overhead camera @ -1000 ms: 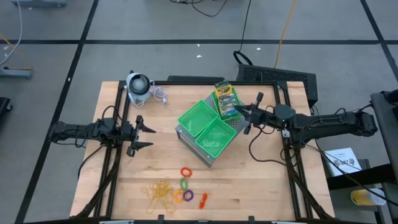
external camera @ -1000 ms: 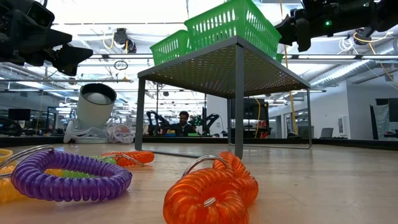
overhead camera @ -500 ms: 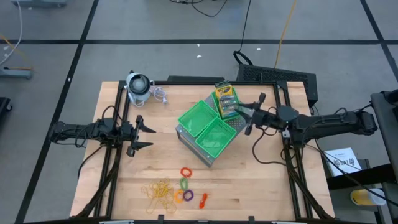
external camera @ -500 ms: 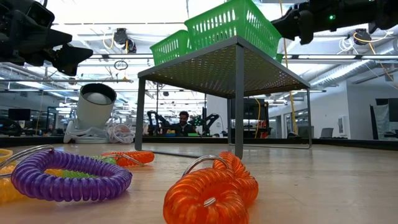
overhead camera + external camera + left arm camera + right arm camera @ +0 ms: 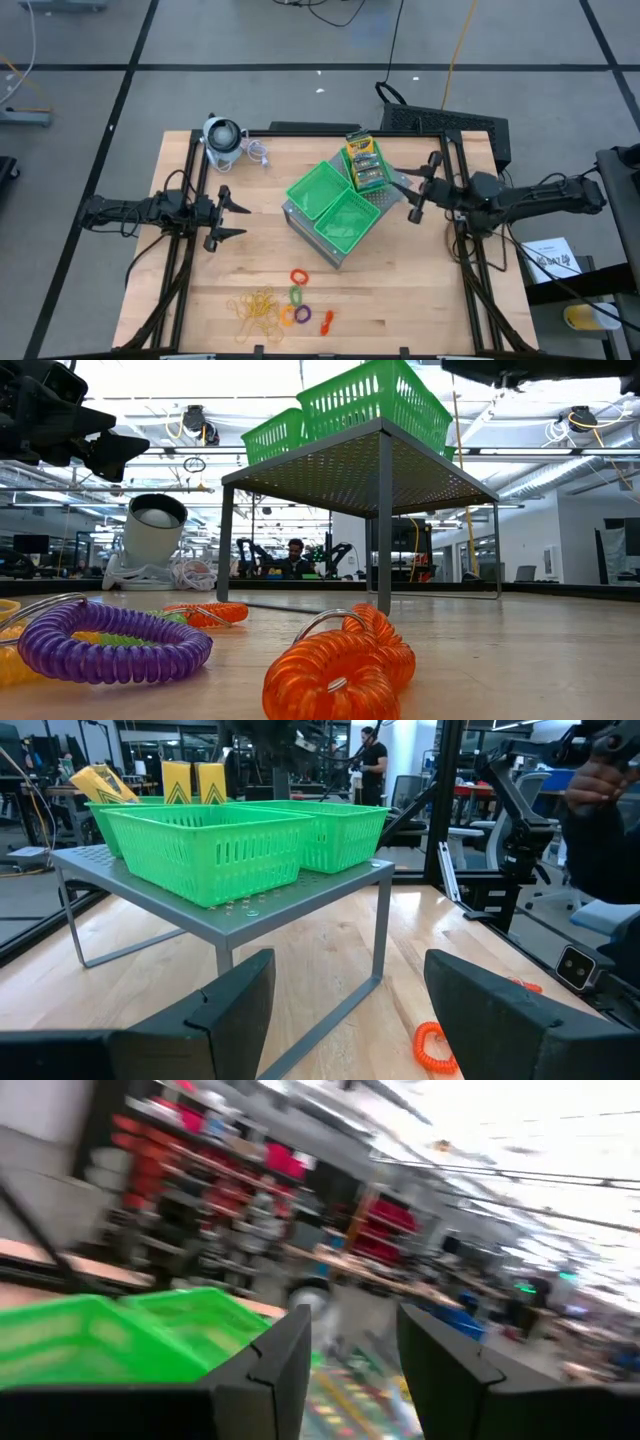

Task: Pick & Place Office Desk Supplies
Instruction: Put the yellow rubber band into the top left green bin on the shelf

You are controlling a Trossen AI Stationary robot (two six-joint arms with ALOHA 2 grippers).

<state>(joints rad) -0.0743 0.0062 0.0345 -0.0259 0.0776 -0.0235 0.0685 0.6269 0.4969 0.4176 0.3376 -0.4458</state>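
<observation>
The card boxes [image 5: 362,165] lie in the far green tray, and their yellow ends [image 5: 190,780] stick up over its rim. A tangle of tan rubber bands [image 5: 257,308] and small coiled rings [image 5: 298,296] rest on the wood near the front edge; the purple coil [image 5: 115,645] and the orange coil [image 5: 340,665] show up close. My right gripper [image 5: 404,183] hangs open just right of the trays, above table level, touching nothing. My left gripper [image 5: 238,218] stands open and level at the table's left, pointing at the trays.
Three green trays [image 5: 320,190] sit on a grey perforated stand [image 5: 385,470] at mid-table. A grey-white round gadget [image 5: 223,138] stands at the far left corner. Bare wood lies between my left gripper and the stand and along the table's right side.
My right gripper has let go of a card box at the far tray, drawn back toward the table's right edge and risen, leaving the low view at its top. The boxes stay in the tray.
</observation>
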